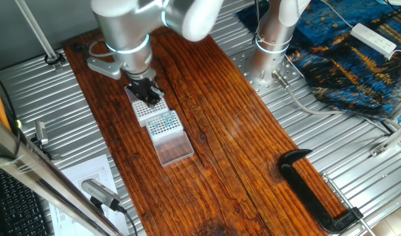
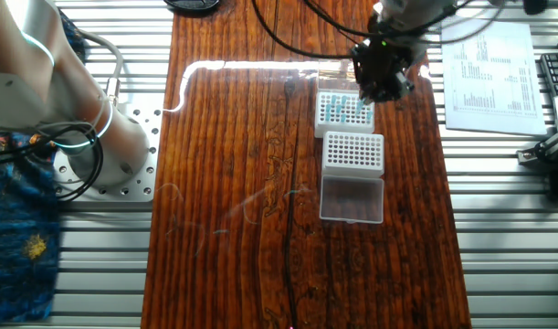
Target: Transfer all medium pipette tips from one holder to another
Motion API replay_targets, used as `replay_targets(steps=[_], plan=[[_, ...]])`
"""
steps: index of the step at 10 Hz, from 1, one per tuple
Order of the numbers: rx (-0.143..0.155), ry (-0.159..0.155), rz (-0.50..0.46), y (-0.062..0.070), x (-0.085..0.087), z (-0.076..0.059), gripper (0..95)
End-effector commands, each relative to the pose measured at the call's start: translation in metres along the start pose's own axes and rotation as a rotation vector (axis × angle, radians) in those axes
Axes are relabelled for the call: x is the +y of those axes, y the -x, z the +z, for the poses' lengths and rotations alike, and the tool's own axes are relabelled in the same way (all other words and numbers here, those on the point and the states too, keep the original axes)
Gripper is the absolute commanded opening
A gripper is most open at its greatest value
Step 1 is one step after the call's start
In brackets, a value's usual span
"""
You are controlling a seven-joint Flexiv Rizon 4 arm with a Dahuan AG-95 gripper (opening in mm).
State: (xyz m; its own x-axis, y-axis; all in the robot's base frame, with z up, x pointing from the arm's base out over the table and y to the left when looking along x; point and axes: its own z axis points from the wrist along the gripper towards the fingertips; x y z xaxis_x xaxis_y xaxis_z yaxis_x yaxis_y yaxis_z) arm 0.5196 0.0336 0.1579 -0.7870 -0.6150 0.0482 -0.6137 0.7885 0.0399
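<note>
Two white tip racks stand end to end on the wooden board, with a clear lid (image 1: 174, 149) (image 2: 352, 199) lying flat past them. My gripper (image 1: 146, 92) (image 2: 381, 78) hangs low over the far corner of the end rack (image 1: 141, 110) (image 2: 344, 111). In the other fixed view, a few teal-blue pipette tips (image 2: 338, 110) show in the middle rack. The middle rack (image 1: 164, 122) (image 2: 353, 153) shows a grid of small bluish dots (image 1: 162, 121) in one fixed view. The black fingers hide what lies between them, so I cannot tell whether they are open or shut.
A black clamp (image 1: 312, 190) lies on the board's near right edge. A printed sheet (image 2: 493, 68) (image 1: 88, 174) lies on the ribbed metal table beside the board. The arm's base (image 1: 272, 39) (image 2: 87, 137) and a blue patterned cloth (image 1: 358, 59) (image 2: 14, 228) are on the other side.
</note>
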Motion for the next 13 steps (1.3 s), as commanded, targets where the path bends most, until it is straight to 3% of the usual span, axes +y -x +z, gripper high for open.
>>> replay_targets(steps=[1,4,6,10,13], plan=[[-0.002,-0.003,-0.037,-0.023,-0.005,-0.006,0.0],[0.001,-0.007,-0.092,-0.059,-0.011,-0.007,0.0],[-0.003,-0.008,-0.092,-0.069,-0.019,-0.004,0.0],[-0.056,-0.038,-0.044,-0.069,-0.028,0.008,0.0],[-0.043,-0.056,-0.04,-0.07,-0.028,0.013,0.0]])
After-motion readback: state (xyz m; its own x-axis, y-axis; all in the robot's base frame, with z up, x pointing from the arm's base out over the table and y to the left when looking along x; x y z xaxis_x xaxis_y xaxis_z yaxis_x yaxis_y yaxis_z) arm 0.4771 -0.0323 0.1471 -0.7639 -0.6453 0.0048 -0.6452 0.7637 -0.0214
